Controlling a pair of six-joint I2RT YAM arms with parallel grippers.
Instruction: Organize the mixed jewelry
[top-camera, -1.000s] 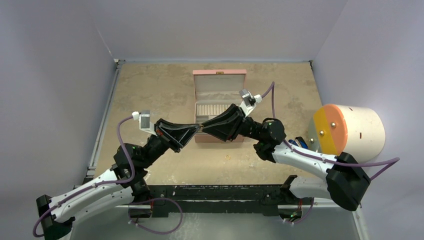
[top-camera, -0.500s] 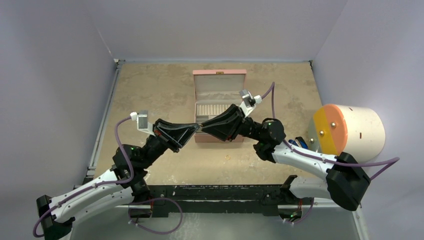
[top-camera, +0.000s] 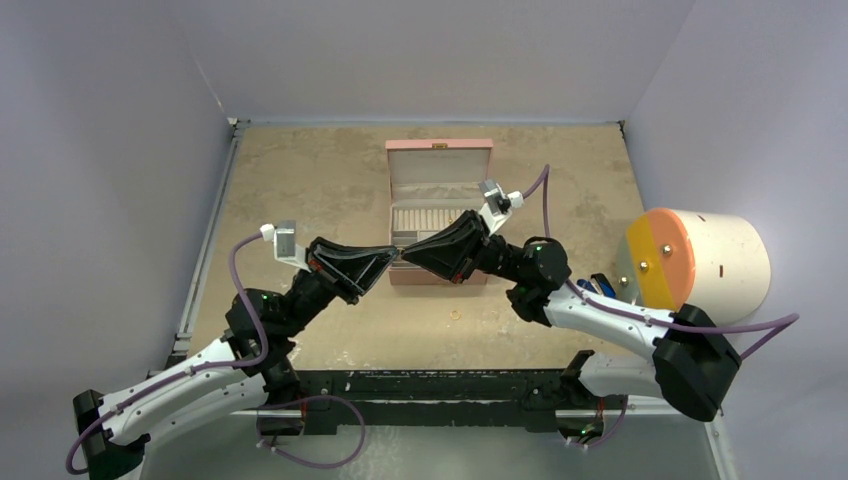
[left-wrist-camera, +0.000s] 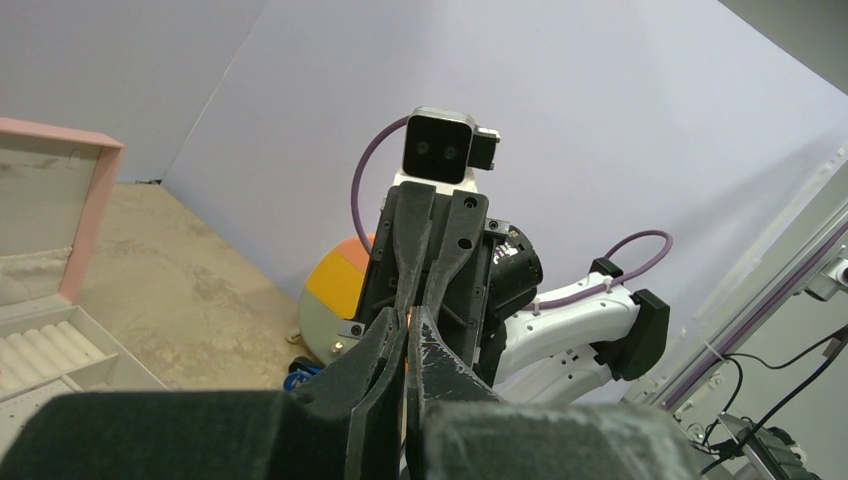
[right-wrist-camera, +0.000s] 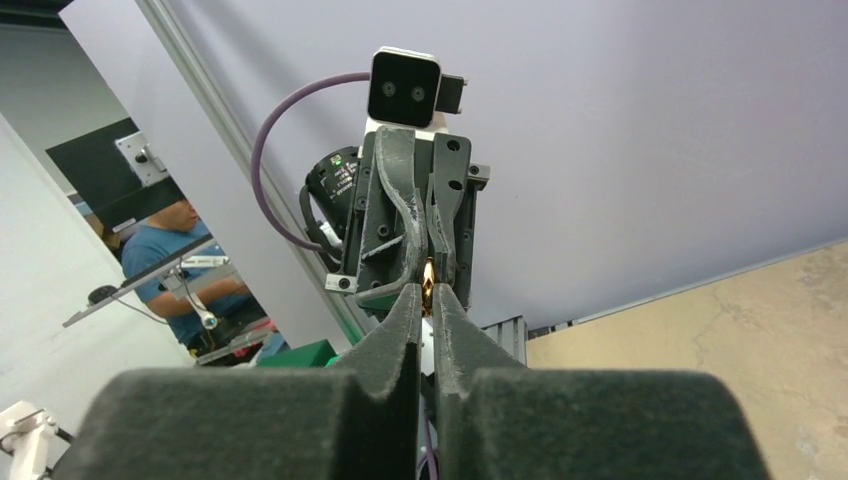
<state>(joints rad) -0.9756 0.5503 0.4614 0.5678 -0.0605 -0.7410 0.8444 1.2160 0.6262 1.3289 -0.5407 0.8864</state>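
- My left jaws (top-camera: 390, 259) and my right jaws (top-camera: 408, 255) are tip to tip in the air, above the middle of the worktop (top-camera: 320, 180) and over the near wall of the pink box (top-camera: 440, 146).
- Both pairs are closed to a hairline slit. The gold piece (right-wrist-camera: 428, 278) sits right where the four tips meet, and both appear pinched on it. I cannot tell which pair bears the load.
- From the left wrist it's only an orange glint (left-wrist-camera: 405, 318) in the slit. From above it's too small to see at all.
- Handling, as I judge it: almost weightless, stiff metal and smooth, so it is likely to slip or flick out if one side lets go unevenly.
- The grip belongs on its narrow body, squarely between flat pads. A gentle squeeze is enough, because more would only squirt it sideways.
- Orientation: from the right wrist it reads as a slim sliver, long axis lying along the slit. I take that as running roughly from the left edge towards the right edge, in line with both sets of fingers. Which end is which, I cannot tell.
- One loose ring (top-camera: 455, 314) lies flat on the worktop, between the box and the near edge.
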